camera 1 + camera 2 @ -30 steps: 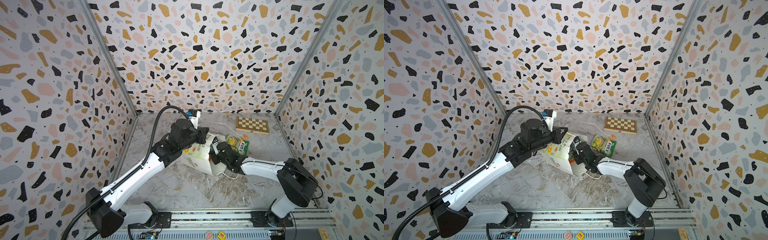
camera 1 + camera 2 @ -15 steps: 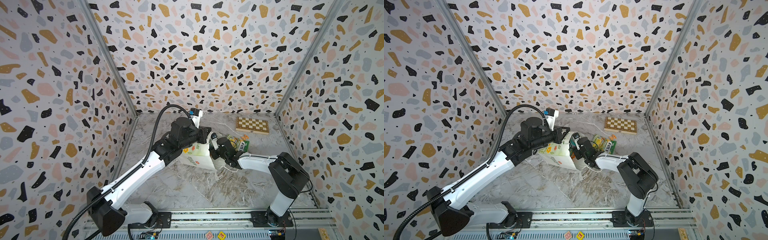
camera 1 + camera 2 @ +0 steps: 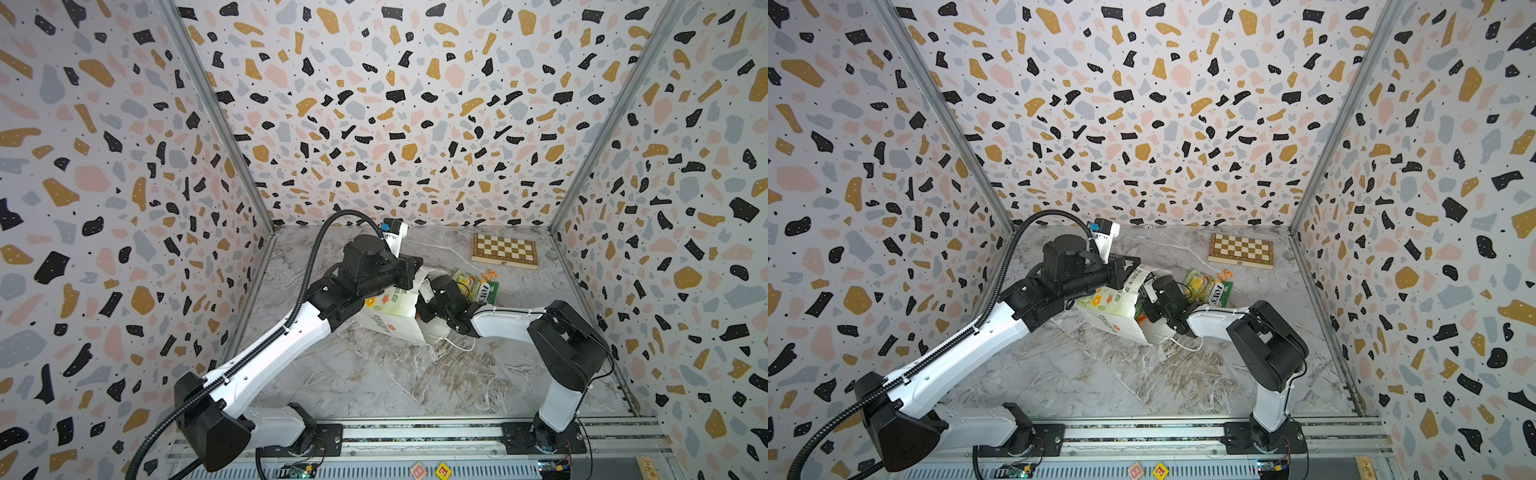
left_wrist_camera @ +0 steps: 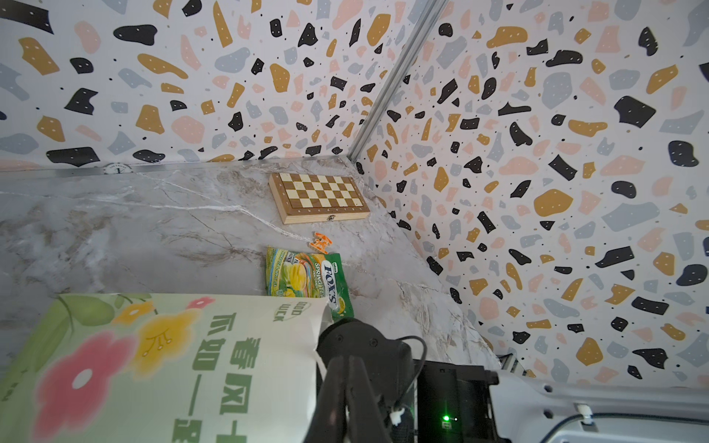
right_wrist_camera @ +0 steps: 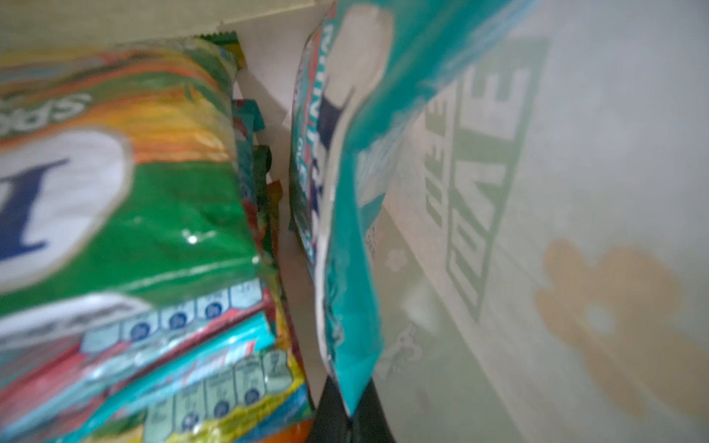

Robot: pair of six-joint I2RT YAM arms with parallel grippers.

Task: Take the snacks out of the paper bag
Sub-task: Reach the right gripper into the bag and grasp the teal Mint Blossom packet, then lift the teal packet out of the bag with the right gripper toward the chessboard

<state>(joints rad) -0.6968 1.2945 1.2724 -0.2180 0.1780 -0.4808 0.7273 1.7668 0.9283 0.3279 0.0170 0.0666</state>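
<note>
While the right forearm (image 3: 505, 322) lies low, its pincer (image 5: 347, 418) nips a teal packet (image 5: 345, 230)

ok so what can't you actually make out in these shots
- Right claw: tips inside the paper bag, hidden by its wall in both top views.
- Teal packet: whether it is pinched; blur and the frame edge hide the contact, right wrist view.
- Stacked packets: their number and print, blurred and overlapping, right wrist view.
- Left claw: tips hidden behind its own body in both top views.
</note>
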